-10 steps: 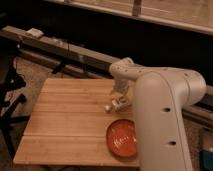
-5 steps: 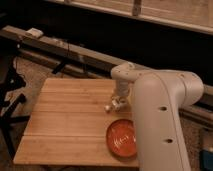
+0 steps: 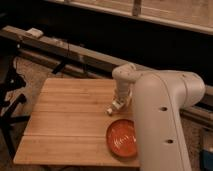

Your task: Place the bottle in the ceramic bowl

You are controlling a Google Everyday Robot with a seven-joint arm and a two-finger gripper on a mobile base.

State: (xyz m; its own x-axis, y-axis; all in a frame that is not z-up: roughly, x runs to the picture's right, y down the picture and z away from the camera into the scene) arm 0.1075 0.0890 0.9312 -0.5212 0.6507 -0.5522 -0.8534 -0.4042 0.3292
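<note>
The wooden surface [image 3: 65,125] fills the left. Toward its right side, the small white bottle [image 3: 110,110] is between the closing fingers of the end effector [image 3: 116,106], just up-left of the ceramic bowl [image 3: 122,138]. The arm [image 3: 165,115] bends over from the right, with its wrist pointing straight down and its bulky pale link nearest the camera.

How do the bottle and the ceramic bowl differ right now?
Colour: the bottle is pale white, the ceramic bowl glossy orange-red. Size: the bottle is far smaller than the bowl is wide. Place: the bottle is at the gripper, beyond the bowl's far rim; the bowl rests on the table near its front edge. Both are close together.
</note>
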